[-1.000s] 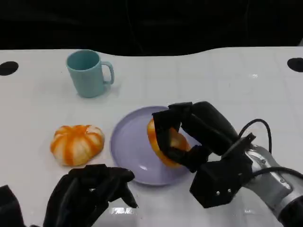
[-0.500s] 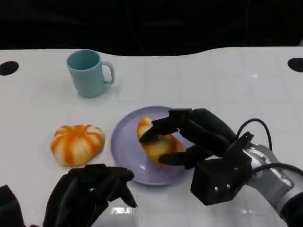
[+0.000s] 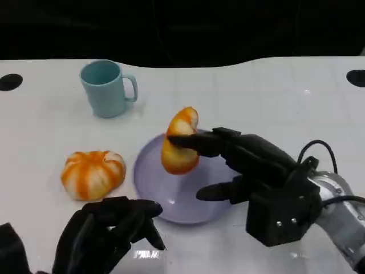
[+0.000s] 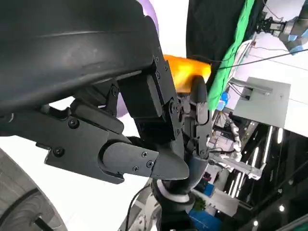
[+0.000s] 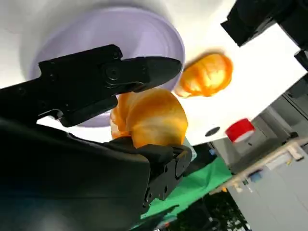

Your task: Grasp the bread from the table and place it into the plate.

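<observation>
Bread (image 3: 180, 141) stands on end at the far rim of the purple plate (image 3: 155, 182), apparently tipped up by the right hand (image 3: 245, 165), whose upper finger touches it while the rest spread low over the plate, holding nothing; left hand (image 3: 108, 234) rests loosely curled near the table's front edge.

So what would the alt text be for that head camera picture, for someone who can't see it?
The robot's right hand touches an orange bread roll standing tilted at the far rim of a lilac plate. A second roll and a teal mug sit to the left; the left hand rests nearby.
</observation>
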Tool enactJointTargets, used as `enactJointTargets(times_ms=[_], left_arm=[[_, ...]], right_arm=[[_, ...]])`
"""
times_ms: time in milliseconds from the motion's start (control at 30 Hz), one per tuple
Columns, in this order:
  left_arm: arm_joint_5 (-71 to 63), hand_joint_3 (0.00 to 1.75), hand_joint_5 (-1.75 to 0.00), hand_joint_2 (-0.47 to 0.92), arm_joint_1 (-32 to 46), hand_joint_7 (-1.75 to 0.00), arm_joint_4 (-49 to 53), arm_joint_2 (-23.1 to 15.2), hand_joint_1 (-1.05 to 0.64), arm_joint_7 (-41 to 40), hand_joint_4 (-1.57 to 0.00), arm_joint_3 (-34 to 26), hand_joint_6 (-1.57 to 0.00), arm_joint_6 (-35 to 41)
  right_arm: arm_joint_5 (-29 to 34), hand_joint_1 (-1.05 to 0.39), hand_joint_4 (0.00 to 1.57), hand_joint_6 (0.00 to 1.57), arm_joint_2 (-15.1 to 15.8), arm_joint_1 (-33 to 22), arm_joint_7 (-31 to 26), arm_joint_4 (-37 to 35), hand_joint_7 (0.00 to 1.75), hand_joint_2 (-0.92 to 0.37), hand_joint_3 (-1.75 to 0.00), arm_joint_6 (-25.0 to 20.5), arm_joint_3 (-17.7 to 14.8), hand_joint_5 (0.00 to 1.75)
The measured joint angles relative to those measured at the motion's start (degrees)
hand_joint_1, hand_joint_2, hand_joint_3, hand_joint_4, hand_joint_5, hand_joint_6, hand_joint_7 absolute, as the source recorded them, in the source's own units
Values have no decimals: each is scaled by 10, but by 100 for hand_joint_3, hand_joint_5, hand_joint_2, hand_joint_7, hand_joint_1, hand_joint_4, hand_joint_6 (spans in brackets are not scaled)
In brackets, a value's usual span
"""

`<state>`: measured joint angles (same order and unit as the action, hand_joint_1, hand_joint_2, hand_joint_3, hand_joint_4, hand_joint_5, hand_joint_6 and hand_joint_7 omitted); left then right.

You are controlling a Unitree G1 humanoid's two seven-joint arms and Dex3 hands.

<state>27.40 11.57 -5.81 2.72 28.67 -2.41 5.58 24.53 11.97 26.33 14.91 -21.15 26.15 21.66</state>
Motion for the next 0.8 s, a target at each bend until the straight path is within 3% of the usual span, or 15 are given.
enactJointTargets(times_ms=[100,300,467,567,633,700,733,800], left_arm=[[0,19,-155,92,0,-124,0,0,-67,0,-77,0,-72,0],[0,19,-154,92,0,-126,0,0,-67,0,-78,0,-71,0],[0,18,-154,92,0,-126,0,0,-68,0,-78,1,-71,0],[0,18,-153,92,0,-126,0,0,-68,0,-78,2,-72,0],[0,18,-153,92,0,-126,0,0,-68,0,-79,3,-72,0],[-1,18,-153,92,0,-126,0,0,-68,-1,-79,3,-72,0],[-1,17,-152,92,0,-125,0,0,-68,-1,-79,3,-72,0],[0,16,-152,92,0,-124,0,0,-68,-1,-80,3,-73,0]], right_arm=[[-14,-69,2,21,15,-17,18,27,2,-92,-27,-6,-8,36],[-19,-65,6,31,25,-33,31,48,6,-92,-25,-10,-10,41],[-18,-59,0,57,25,-33,31,48,9,-92,-20,-11,-10,41],[-13,-58,7,78,24,-32,30,48,11,-92,-20,-13,-10,43],[-3,-60,28,100,24,-29,29,48,8,-92,-22,-14,-9,37],[13,-62,47,108,24,-26,19,48,3,-92,-24,-16,-7,28],[23,-63,72,91,24,-23,13,48,1,-92,-26,-17,-6,22],[39,-63,93,68,24,-21,3,48,0,-92,-26,-24,-5,16]])
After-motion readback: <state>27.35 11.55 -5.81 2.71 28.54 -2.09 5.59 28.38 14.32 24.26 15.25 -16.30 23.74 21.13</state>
